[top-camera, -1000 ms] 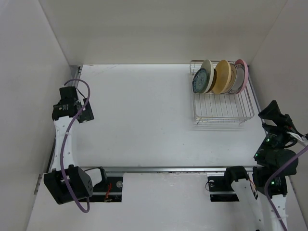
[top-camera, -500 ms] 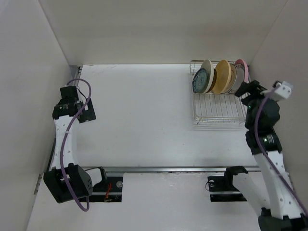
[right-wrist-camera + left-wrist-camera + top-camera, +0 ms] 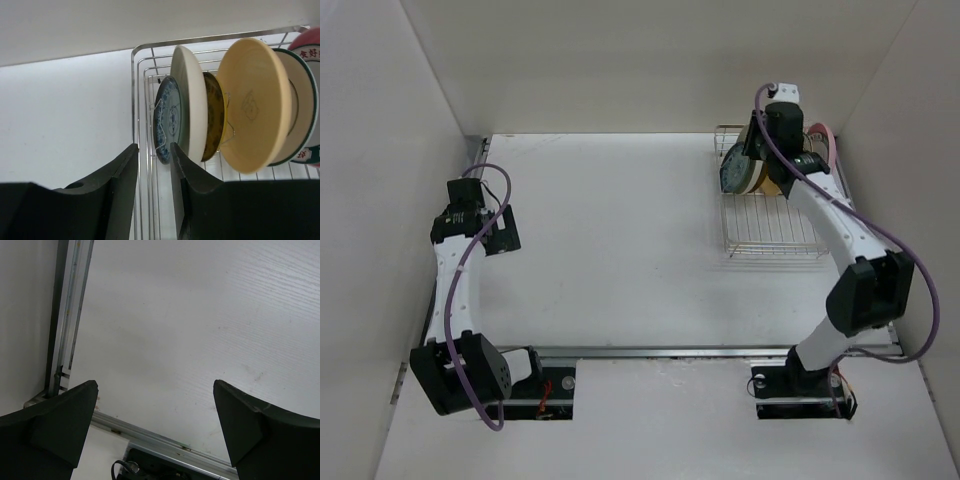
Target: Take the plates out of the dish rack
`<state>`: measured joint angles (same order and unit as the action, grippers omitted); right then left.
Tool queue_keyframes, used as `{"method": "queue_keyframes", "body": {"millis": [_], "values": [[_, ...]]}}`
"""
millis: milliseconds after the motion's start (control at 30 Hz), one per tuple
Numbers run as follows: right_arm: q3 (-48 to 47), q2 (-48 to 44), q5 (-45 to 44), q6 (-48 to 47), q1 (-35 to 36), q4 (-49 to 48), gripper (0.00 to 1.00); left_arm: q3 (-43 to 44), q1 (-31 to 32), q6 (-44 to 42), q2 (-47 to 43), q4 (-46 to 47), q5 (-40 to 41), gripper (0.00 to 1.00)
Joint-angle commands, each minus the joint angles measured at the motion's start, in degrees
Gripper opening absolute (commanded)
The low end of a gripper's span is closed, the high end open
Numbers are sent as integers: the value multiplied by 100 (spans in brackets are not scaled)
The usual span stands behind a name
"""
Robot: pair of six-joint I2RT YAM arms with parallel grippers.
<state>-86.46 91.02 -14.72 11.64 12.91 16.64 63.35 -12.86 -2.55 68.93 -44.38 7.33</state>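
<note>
The right hand (image 3: 152,146) was seen slightly open and empty, the small blue patterned round plate (image 3: 166,117) just ahead of it.

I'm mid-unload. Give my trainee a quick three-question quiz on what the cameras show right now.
1. True or false: the left gripper holds a plate.
2. The right gripper is: A. close to the blue patterned plate, jaws apart; B. clamped on a plate; C. out of view.
3. Fill in: the plates stand on ____ in the dish rack.
Key: 1 false, it is open and empty; 2 A; 3 edge.
</note>
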Motion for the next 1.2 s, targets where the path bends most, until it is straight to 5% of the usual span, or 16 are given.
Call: {"method": "queue_keyframes", "body": {"millis": [0, 733, 1067, 1167], "values": [[-853, 362, -443, -346, 194, 234, 37, -33, -23, -62, 77, 8, 23, 100], [-2596, 2912, -2526, -698, 476, 1544, 37, -33, -23, -115, 244, 8, -136, 100], [-2973, 3553, -2519, -382, 476, 1806, 46, -33, -23, -167, 244, -97, -303, 100], [-3044, 3668, -2518, -233, 476, 1860, 26, -33, -23, -220, 244, -97, -618, 100]]}}
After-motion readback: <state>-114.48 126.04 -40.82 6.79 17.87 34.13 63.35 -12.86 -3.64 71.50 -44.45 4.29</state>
